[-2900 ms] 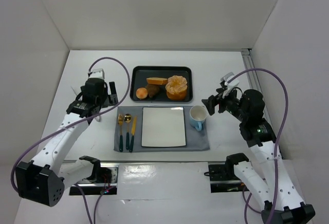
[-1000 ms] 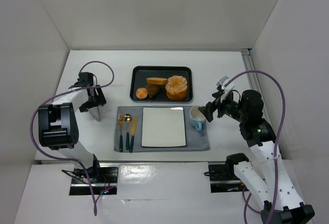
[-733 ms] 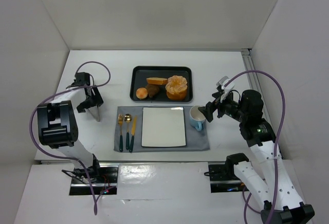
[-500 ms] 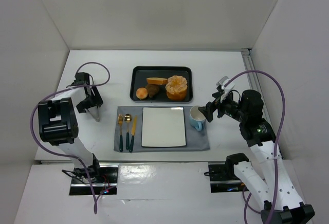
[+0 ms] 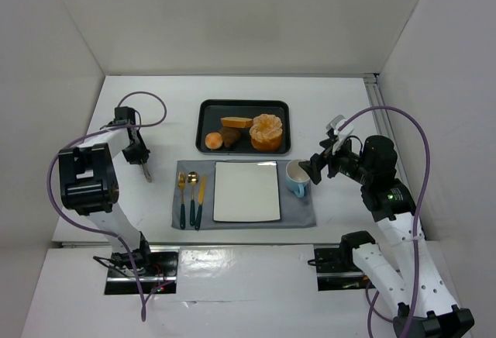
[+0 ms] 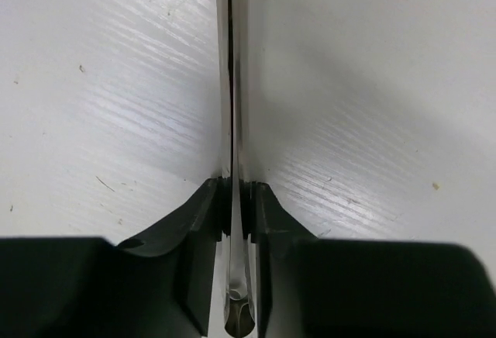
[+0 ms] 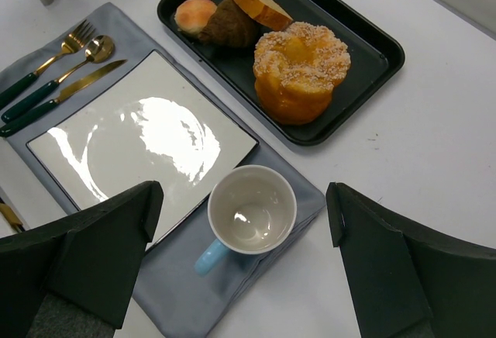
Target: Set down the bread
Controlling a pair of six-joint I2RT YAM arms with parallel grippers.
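The bread (image 5: 266, 132) (image 7: 301, 70), a round golden bun with a pale crumbly top, rests at the right end of the black tray (image 5: 209, 109) (image 7: 372, 43). My right gripper (image 5: 322, 156) (image 7: 242, 198) hangs open above the blue-handled cup (image 5: 297, 176) (image 7: 252, 208), a short way right of and nearer than the bread. Far left on the table, my left gripper (image 5: 138, 156) (image 6: 236, 198) is shut on thin metal tongs (image 5: 145, 171) (image 6: 231, 82), whose two blades are pressed together and run away from the jaws over the white table.
A white rectangular plate (image 5: 246, 191) (image 7: 147, 144) lies on a grey mat (image 5: 302, 214) with a fork, spoon and knife (image 5: 191, 198) to its left. The tray also carries a small orange ball (image 5: 213, 141), a brown piece (image 5: 231, 136) and a tan slice (image 5: 236, 122).
My left gripper's jaws have closed on the tongs, squeezing them flat, and the wrist has shifted slightly. The right arm and the bread have not moved.
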